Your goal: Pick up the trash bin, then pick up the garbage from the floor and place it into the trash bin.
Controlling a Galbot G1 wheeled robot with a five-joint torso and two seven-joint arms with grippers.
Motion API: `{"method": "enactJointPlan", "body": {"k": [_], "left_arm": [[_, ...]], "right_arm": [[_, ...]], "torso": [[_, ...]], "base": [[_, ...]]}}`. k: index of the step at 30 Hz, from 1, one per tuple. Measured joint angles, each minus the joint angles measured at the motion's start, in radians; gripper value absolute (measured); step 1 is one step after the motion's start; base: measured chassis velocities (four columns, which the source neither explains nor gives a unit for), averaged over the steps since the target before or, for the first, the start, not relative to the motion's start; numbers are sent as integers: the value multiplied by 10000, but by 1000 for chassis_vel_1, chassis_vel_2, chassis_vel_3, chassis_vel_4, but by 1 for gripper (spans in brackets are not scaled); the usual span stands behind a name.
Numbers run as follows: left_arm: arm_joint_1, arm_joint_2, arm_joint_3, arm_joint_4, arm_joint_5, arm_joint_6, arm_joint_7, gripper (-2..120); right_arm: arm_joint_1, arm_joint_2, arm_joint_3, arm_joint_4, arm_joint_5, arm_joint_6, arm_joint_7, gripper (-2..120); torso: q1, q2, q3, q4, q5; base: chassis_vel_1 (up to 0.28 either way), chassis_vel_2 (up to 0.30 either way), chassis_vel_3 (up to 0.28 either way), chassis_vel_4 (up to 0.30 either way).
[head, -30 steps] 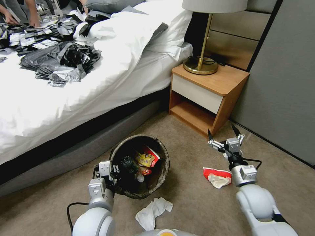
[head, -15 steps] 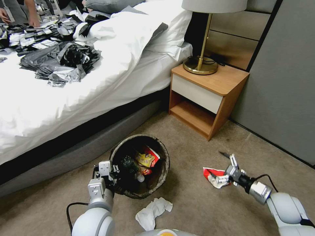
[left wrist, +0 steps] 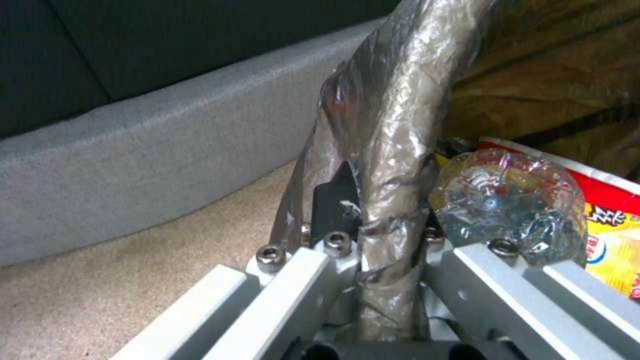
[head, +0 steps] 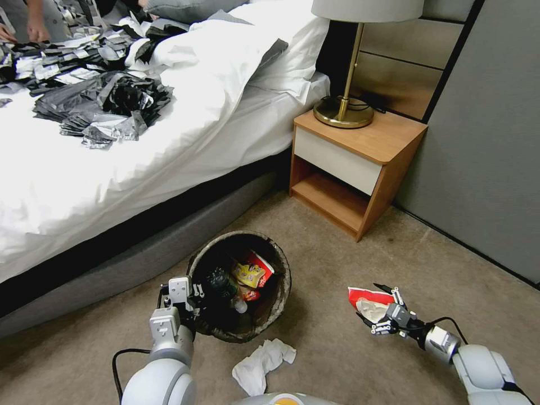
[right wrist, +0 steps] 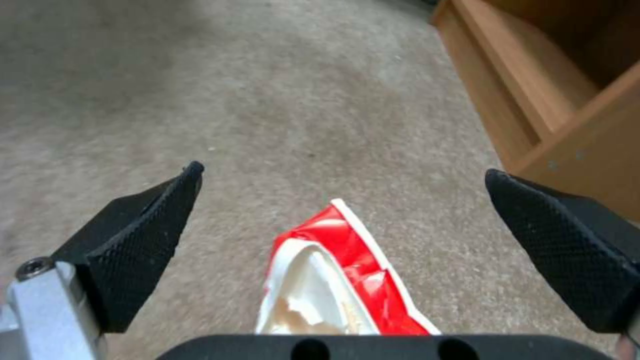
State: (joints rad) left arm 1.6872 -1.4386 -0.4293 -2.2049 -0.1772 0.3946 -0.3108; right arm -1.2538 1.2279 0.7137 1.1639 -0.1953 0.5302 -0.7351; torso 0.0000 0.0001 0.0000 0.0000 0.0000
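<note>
Descent is the change: the right end effector (head: 378, 306), raised near the nightstand (head: 360, 163) a second ago, now sits low over the carpet (head: 326, 349), fingers spread wide with the red wrapper (head: 368, 304) between them, not yet gripped. A grasp looks imminent. The left end effector (head: 188, 298) stays clamped on the trash bin (head: 278, 292) rim, wrappers and a bottle (left wrist: 507, 200) inside. A white tissue (head: 261, 360) lies just in front of the bin; bed (head: 112, 169) behind.
</note>
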Motion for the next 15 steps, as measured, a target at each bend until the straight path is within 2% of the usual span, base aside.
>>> {"method": "enactJointPlan", "body": {"k": [11,15], "left_arm": [[-13,3,25,76,11,5,-1,0],[-38,6,32,117,13,6,0,0]], "right_arm": [[790,195,-587,-1177,-107,-321,1161,100],[986,216,-663,-1461,-121,-373,1282,100]], "torso": [[0,0,0,1,0],[1,0,0,1,0]], "base": [[0,0,0,0],[0,0,0,0]]}}
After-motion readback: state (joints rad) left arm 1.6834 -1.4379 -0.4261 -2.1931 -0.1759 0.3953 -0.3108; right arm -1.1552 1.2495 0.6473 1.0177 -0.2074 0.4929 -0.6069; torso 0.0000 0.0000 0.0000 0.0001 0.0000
